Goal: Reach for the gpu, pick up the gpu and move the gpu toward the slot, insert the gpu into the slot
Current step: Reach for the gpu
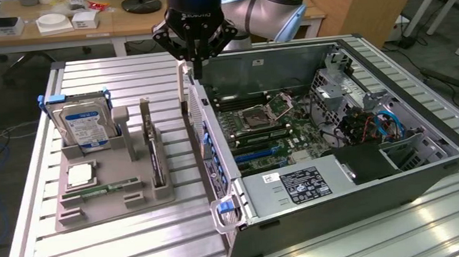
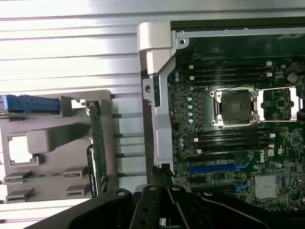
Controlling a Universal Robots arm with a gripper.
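Step in hand: the reach, not yet complete by my reading. Gripper (image 1: 197,71) hangs above the far end of the computer case's left wall, jaws pressed together, nothing between them. Graphics card (image 1: 155,156) untouched, standing on its long edge in the grey holder (image 1: 99,200) on the table. In the exterior view it is at about 7 o'clock from the gripper and well below it. Hard drive (image 1: 88,127) at 10 o'clock from the card, case at 3 o'clock. Card's long axis in that view runs close to 12–6, flat faces turned toward 9 and 3. Which end carries the metal bracket I cannot make out. Blue slot (image 1: 254,153) on the board runs nearer 8–2, so card and slot lie crosswise. Judgement: taking the card calls for the jaws parted, brought over its top edge, and lined up across its thin side. Seating it would call for roughly a quarter turn to match the slot.
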